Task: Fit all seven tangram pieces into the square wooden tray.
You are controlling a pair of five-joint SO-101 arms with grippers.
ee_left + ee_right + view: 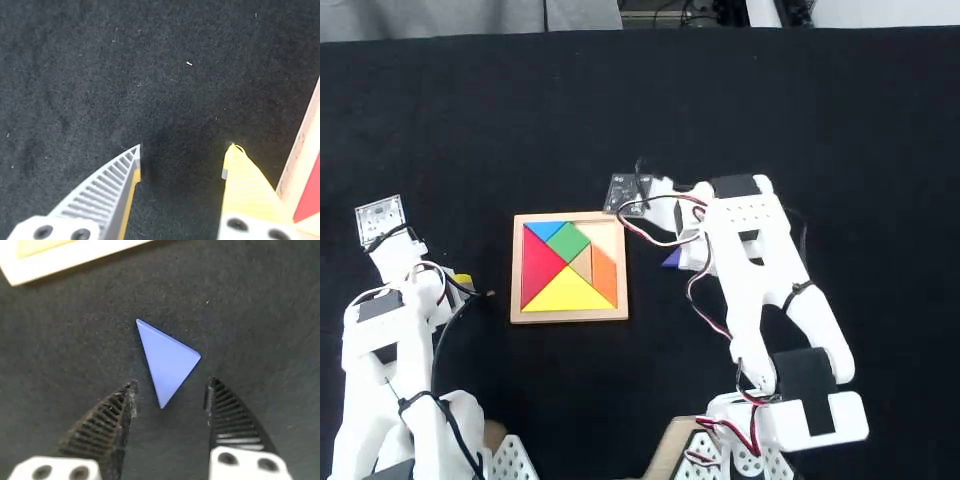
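Observation:
The square wooden tray (617, 228) lies mid-table holding red, yellow, blue, green, tan and orange pieces, with bare wood at its upper right corner. A purple-blue triangle (167, 361) lies flat on the black cloth just right of the tray (65, 257), also seen as a small purple tip (672, 259) under the right arm. My right gripper (170, 387) is open, its fingertips either side of the triangle's near point without touching it. My left gripper (182, 150) is open over bare cloth, left of the tray's edge (300, 150).
A black cloth (820, 130) covers the whole table. The right arm's white body (760, 270) stretches from the front edge toward the tray. The left arm (390, 330) stands at the front left, its yellow finger (463, 282) pointing toward the tray.

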